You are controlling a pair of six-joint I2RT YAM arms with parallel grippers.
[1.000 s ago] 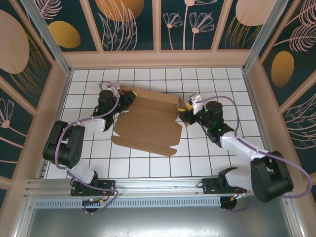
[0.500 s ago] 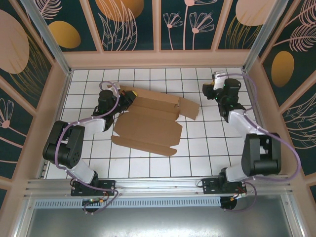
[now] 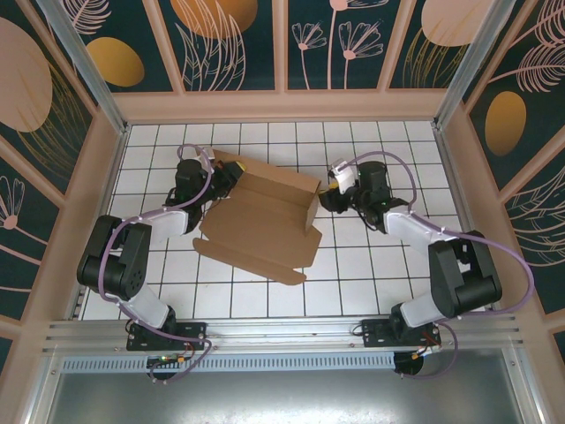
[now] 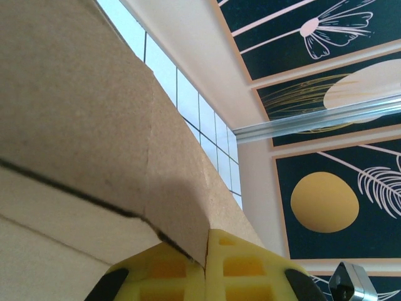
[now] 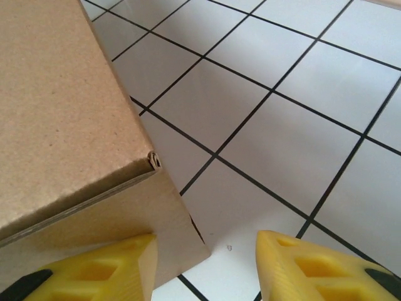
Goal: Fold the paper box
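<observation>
L hand (image 4: pixel 205 263) clamped on paper box (image 3: pixel 260 221) edge | R hand (image 5: pixel 205 244) released, beside it, maybe touching

No readable text, labels, brands or numbers are found. Plain brown cardboard is seen on the paper box (image 3: pixel 256 231); only plant drawings are printed on the wall panels (image 3: pixel 340 44).

Brown paper box (image 3: pixel 260 216) partly folded, lying open (right flap upright).
</observation>
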